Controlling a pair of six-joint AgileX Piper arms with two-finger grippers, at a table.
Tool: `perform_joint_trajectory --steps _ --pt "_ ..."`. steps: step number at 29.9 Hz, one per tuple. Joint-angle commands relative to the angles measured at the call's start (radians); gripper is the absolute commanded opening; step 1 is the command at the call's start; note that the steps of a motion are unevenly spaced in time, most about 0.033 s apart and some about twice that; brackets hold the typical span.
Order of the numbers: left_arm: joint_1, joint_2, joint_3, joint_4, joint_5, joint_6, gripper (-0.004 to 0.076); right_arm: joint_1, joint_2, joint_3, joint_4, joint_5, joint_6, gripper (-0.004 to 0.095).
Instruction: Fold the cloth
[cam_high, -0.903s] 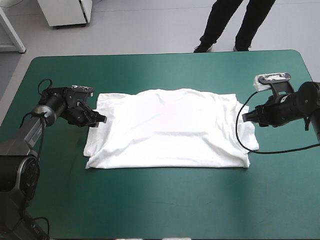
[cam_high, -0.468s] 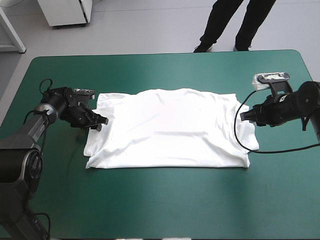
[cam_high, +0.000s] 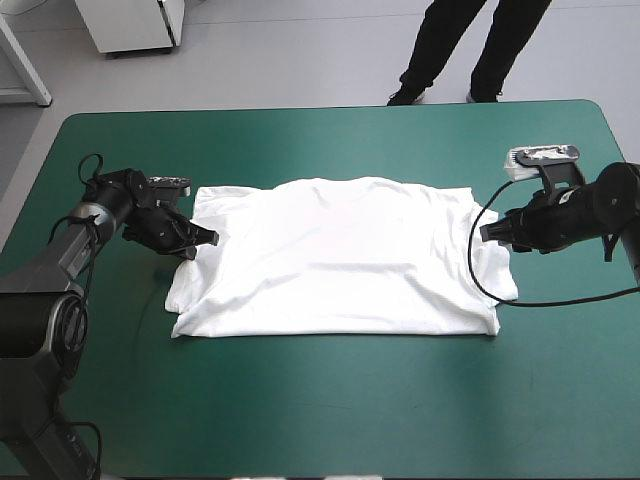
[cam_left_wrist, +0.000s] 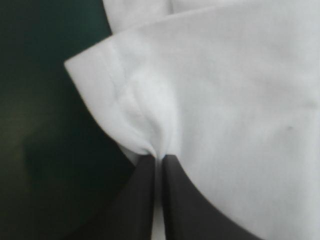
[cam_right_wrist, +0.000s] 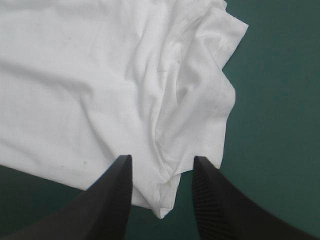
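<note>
**White T-shirt (cam_high: 335, 255) lies flat between two robot arms**

The short-sleeved shirt is spread across the middle of the teal-green cover (cam_high: 320, 400), its long edges parallel to the table's near edge. At its left side, the left gripper (cam_left_wrist: 157, 159) pinches a puckered fold of cloth near a hemmed corner, black fingers all but closed. At the right side, the right gripper (cam_right_wrist: 162, 159) stands with fingers apart, a rumpled corner lying well below them, ungripped.

Bright, even light with soft shadows
The T-shirt (cam_high: 340, 255) glows almost blank white at its middle in the high view, its folds faintly grey; in the left wrist view the tabletop (cam_left_wrist: 45, 150) beside the left end effector (cam_left_wrist: 156, 158) lies in deep shadow.
</note>
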Motion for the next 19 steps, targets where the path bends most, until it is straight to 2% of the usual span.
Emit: perform_joint_trajectory --steps 1,10,19 --pt "-0.029 -0.060 -0.057 -0.044 0.079 -0.001 -0.0022 0.001 -0.031 -0.033 0.033 -0.029 -0.007 0.0378" --pt "-0.129 -0.132 -0.229 -0.056 0.196 -0.018 -0.0022 0.001 -0.031 -0.033 0.043 -0.029 -0.014 0.0378" --pt "-0.196 -0.105 -0.233 -0.066 0.198 -0.029 -0.0022 0.001 -0.031 -0.033 0.050 -0.005 -0.014 0.0378"
